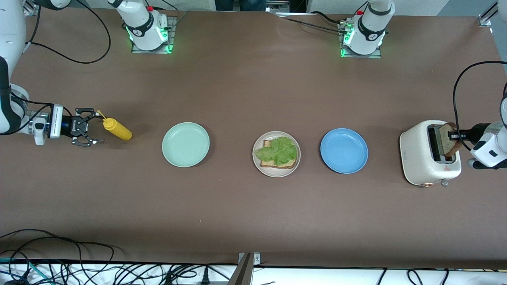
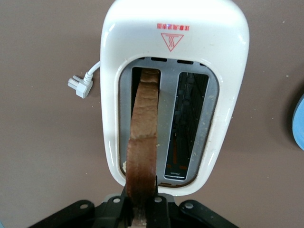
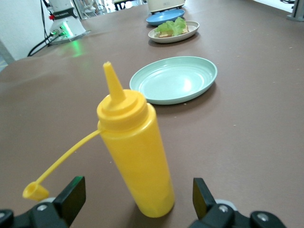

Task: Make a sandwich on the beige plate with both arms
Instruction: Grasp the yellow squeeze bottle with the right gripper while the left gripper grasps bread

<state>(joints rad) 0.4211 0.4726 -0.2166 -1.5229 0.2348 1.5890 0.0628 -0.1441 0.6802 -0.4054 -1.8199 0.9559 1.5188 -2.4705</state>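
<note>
The beige plate [image 1: 256,160] sits mid-table and holds a bread slice [image 1: 283,163] with a frilly lettuce leaf [image 1: 278,150] on top. At the left arm's end of the table stands a white toaster [image 1: 420,158]. A second bread slice [image 1: 448,138] sticks up out of one slot. My left gripper [image 1: 455,135] is closing on the crust edge of this bread slice [image 2: 142,137]. At the right arm's end, my right gripper [image 1: 90,127] is open. A yellow squeeze bottle [image 1: 117,130] stands upright just off its fingertips, in line with the gap and untouched.
A mint-green plate [image 1: 185,144] lies between the bottle and the beige plate. A blue plate [image 1: 344,150] lies between the beige plate and the toaster. The toaster's second slot [image 2: 190,123] holds nothing; its loose plug [image 2: 80,85] lies beside it. The bottle's cap [image 3: 34,191] dangles on a strap.
</note>
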